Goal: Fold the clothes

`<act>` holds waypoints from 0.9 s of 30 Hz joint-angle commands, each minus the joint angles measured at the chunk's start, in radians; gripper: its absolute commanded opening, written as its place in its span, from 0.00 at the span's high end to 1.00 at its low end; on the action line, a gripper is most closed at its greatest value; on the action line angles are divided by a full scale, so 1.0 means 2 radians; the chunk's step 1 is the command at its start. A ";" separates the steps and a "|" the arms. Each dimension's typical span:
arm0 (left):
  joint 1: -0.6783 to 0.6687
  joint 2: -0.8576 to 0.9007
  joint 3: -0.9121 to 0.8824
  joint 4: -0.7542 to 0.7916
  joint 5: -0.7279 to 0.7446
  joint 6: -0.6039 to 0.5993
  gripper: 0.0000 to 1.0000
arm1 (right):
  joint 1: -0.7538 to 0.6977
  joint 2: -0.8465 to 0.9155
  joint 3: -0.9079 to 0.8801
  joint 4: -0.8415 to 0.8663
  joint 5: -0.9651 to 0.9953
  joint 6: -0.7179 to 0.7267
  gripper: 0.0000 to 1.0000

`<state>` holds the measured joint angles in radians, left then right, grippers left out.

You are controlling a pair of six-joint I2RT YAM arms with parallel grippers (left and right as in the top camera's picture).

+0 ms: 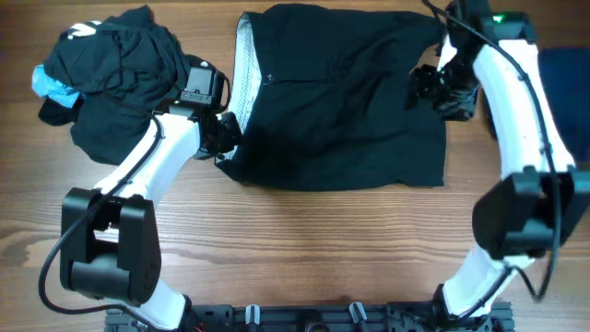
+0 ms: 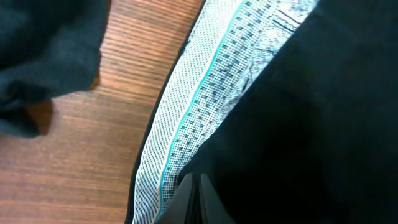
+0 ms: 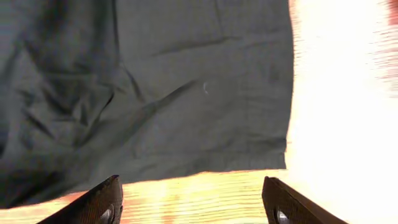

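The black shorts (image 1: 341,101) lie spread flat mid-table, with the whitish inner waistband (image 1: 243,74) along their left edge. My left gripper (image 1: 226,138) is at the shorts' lower-left corner. In the left wrist view its fingers (image 2: 194,182) are pressed together on the fabric where the dotted waistband (image 2: 205,93) meets the black cloth. My right gripper (image 1: 433,88) hovers at the shorts' right side. In the right wrist view its jaws (image 3: 193,205) are wide open and empty over bare wood, just off the shorts' hem (image 3: 186,93).
A heap of dark garments (image 1: 115,69) with a white logo and a light-blue piece (image 1: 51,85) lies at the back left. A dark navy garment (image 1: 564,83) lies at the right edge. The wooden table (image 1: 304,249) runs to the front.
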<state>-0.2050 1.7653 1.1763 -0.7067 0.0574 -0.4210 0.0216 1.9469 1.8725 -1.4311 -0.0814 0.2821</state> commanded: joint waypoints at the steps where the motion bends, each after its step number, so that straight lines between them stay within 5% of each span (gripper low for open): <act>1: 0.000 -0.028 -0.002 -0.009 0.026 0.049 0.96 | 0.000 -0.093 -0.021 0.001 0.001 -0.010 0.28; 10: 0.000 -0.092 -0.002 -0.029 0.176 0.209 0.95 | 0.000 -0.256 -0.238 0.064 -0.038 -0.014 0.15; 16: 0.000 -0.045 -0.002 -0.012 0.175 0.222 0.94 | -0.005 -0.249 -0.352 0.156 -0.050 0.018 0.15; 27: 0.016 0.076 -0.002 0.070 0.172 0.220 0.82 | -0.024 -0.244 -0.366 0.184 -0.046 0.001 0.14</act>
<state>-0.2024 1.8683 1.1763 -0.5655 0.3916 0.0029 -0.0235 1.4597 1.1427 -1.0607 -0.1574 0.2970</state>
